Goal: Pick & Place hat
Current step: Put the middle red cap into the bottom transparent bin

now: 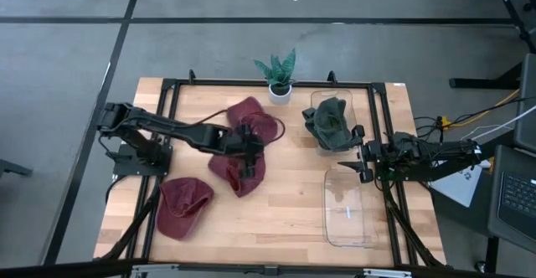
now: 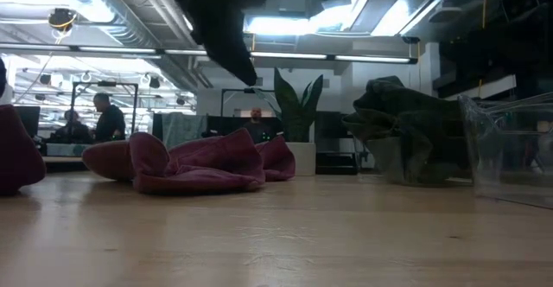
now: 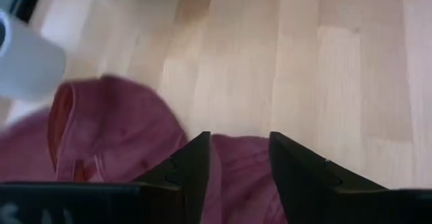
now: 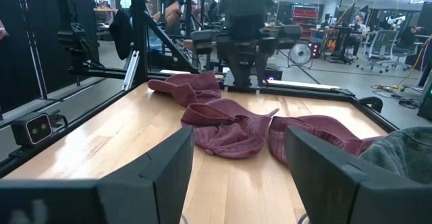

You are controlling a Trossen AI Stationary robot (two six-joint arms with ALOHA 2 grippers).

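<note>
Three maroon hats lie on the wooden table: one far [image 1: 255,115], one in the middle [image 1: 239,175] [image 4: 229,133], one near the left [image 1: 184,207]. A dark green hat [image 1: 331,123] [image 2: 402,114] sits in a clear bin. My left gripper [image 1: 249,154] [image 3: 237,140] [image 2: 238,62] hangs open above the middle maroon hat [image 3: 236,177], well clear of it in the low view. My right gripper [image 1: 356,162] [image 4: 237,140] waits open at the table's right, pointing toward the hats.
A second clear bin [image 1: 347,207] stands near the right gripper, on its near side. A small plant in a white pot [image 1: 279,81] [image 3: 27,62] stands at the far edge. A black frame [image 1: 167,85] rims the table. Bare wood [image 1: 276,219] lies between the hats and the bins.
</note>
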